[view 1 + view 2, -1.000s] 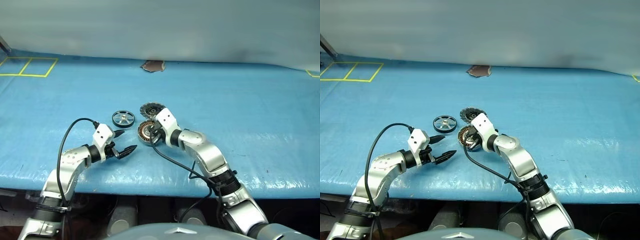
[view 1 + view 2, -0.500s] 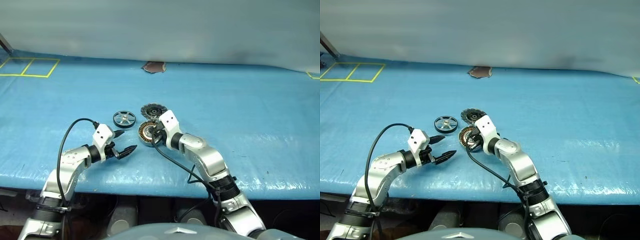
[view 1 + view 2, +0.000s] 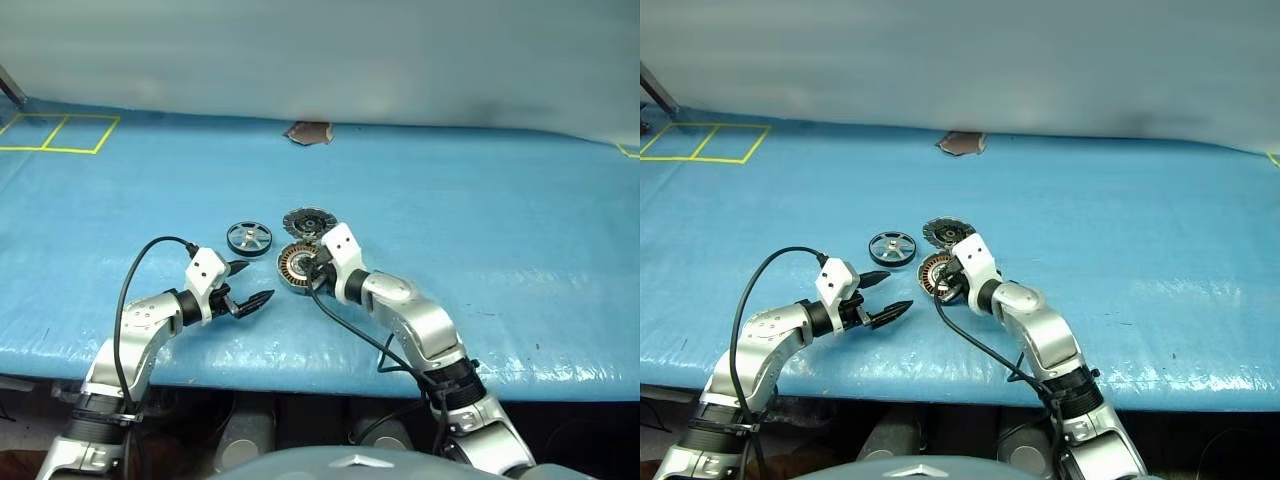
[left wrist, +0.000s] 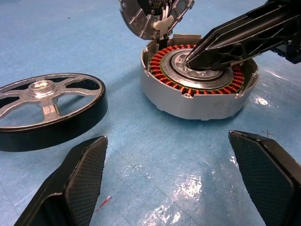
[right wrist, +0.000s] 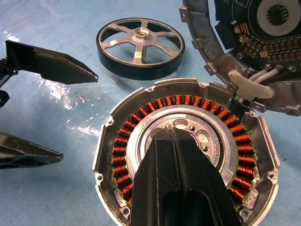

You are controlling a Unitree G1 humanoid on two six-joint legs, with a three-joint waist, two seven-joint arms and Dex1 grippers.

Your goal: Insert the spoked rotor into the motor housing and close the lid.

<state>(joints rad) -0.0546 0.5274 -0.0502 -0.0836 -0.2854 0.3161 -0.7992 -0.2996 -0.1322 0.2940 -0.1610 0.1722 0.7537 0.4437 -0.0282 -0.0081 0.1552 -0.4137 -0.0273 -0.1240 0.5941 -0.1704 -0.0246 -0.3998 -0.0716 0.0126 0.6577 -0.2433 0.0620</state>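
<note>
Black and pressed tight together, the fingers of the right gripper [image 5: 175,136] hold nothing; their joined tip rests over the silver central hub of the motor housing [image 3: 296,264], inside its ring of copper-brown windings. Whether the tip actually touches the hub cannot be told. The housing sits flat on the blue bench [image 3: 500,220], open side up, near the middle of the scene.

The left gripper [image 3: 253,284] has its fingers spread wide and empty, hovering just above the bench to the left of the housing and a little nearer, pointing right toward it. In the left wrist view the two textured pads [image 4: 87,165] frame bare blue sheet, with the housing beyond them.

Just beyond the housing on its far side lies the lid [image 3: 306,220], its dark face with radial segments and small components turned up; its edge touches or slightly overlaps the housing's rim, and white wires [image 5: 268,68] and a pale plug [image 5: 249,87] run between the two at that spot.

The spoked rotor [image 3: 248,238] lies flat on the bench to the left of the housing and slightly farther, apart from it, hub up, with a dark band round its rim. It is beside the left gripper's far finger, not touching it.

Farther off, a small brown tear [image 3: 308,131] marks the far edge of the blue sheet, and yellow tape lines [image 3: 60,133] form squares at the far left corner.
</note>
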